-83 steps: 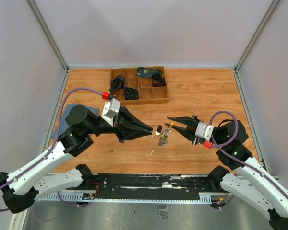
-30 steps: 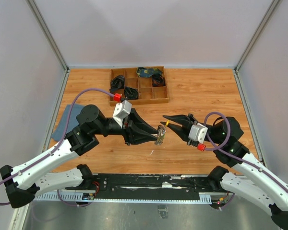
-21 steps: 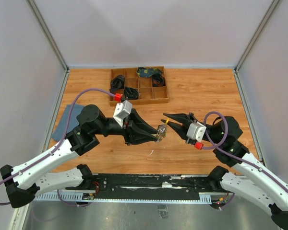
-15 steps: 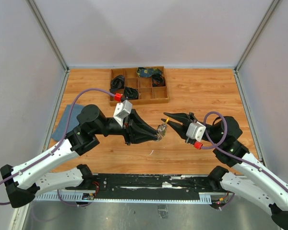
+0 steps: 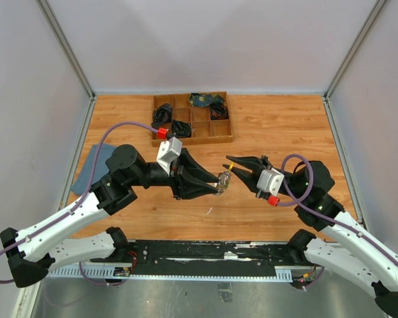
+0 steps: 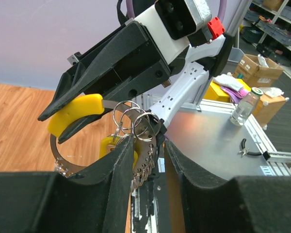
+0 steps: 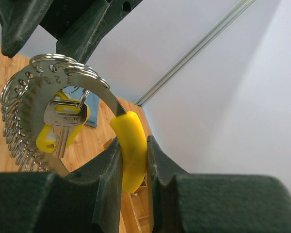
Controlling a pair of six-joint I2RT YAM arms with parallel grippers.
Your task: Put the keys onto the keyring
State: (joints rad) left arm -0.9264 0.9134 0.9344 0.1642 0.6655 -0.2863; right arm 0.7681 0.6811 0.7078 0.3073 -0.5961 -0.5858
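Observation:
The keyring (image 7: 26, 87) is a curved metal band with numbered holes, several small split rings and a yellow piece (image 7: 131, 145). It hangs in the air between both arms (image 5: 223, 179). My right gripper (image 7: 134, 145) is shut on the yellow piece. One silver key hangs from the band. My left gripper (image 6: 149, 145) meets it from the other side. The band and its rings (image 6: 146, 128) lie against one of its fingers, with a gap to the other. In the left wrist view the right gripper (image 6: 72, 119) holds the yellow piece.
A wooden compartment tray (image 5: 192, 140) with dark items stands at the back of the table. A blue cloth (image 5: 93, 167) lies at the left, partly under the left arm. A small pale scrap (image 5: 209, 211) lies on the wood below the grippers.
Both grippers have closed in on each other since the earliest frame. Over the last second the keyring rose slightly and the left jaws parted a little.

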